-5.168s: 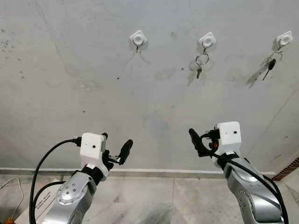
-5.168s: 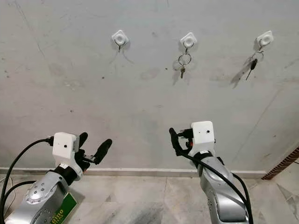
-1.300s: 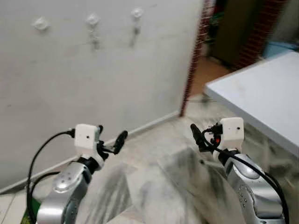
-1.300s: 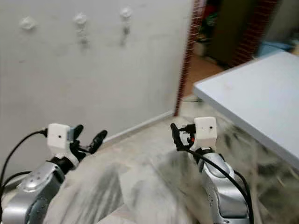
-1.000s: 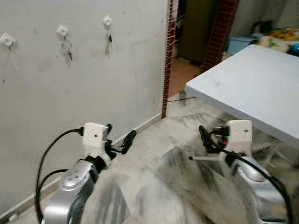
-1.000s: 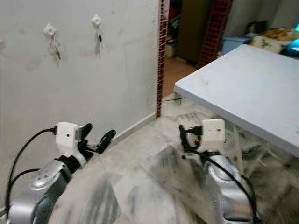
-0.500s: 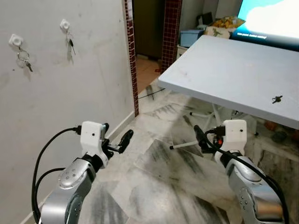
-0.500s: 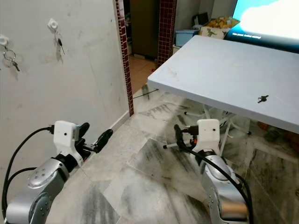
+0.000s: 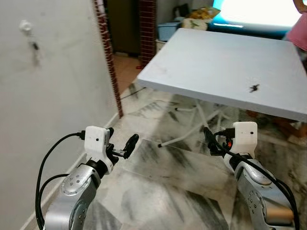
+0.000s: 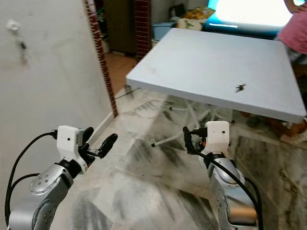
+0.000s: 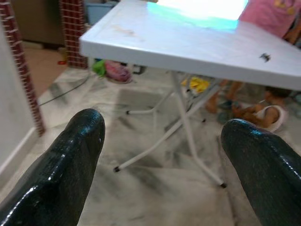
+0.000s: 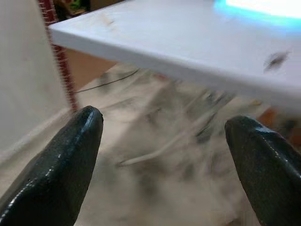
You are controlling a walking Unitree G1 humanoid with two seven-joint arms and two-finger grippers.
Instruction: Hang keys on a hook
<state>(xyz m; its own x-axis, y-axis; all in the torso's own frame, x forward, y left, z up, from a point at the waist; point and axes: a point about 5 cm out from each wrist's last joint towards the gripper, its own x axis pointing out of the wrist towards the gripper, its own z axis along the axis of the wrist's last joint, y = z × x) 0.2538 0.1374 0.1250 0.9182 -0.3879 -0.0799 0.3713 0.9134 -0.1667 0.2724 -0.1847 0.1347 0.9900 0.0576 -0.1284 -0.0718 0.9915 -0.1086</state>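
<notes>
A small dark key (image 9: 253,88) lies on the white table (image 9: 206,57), near its right front edge; the left wrist view has the key (image 11: 265,57) too. On the grey wall at the left, a white hook (image 9: 25,26) carries a hanging key (image 9: 33,45). My left gripper (image 9: 121,139) is held low in front of me, open and empty. My right gripper (image 9: 216,143) is also open and empty, in front of the table's front edge. Both sets of fingers (image 12: 70,155) are spread wide in the wrist views.
A red brick pillar (image 9: 103,38) and a dark doorway stand between wall and table. White folding table legs (image 9: 192,124) stand on the marble floor. A person's pink sleeve (image 10: 292,28) is at the far right, and a bright screen (image 9: 254,9) is behind the table.
The camera has swung further right: the wall hooks slid to the left edge and the table with the key now sits ahead. Both grippers keep their pose, open.
</notes>
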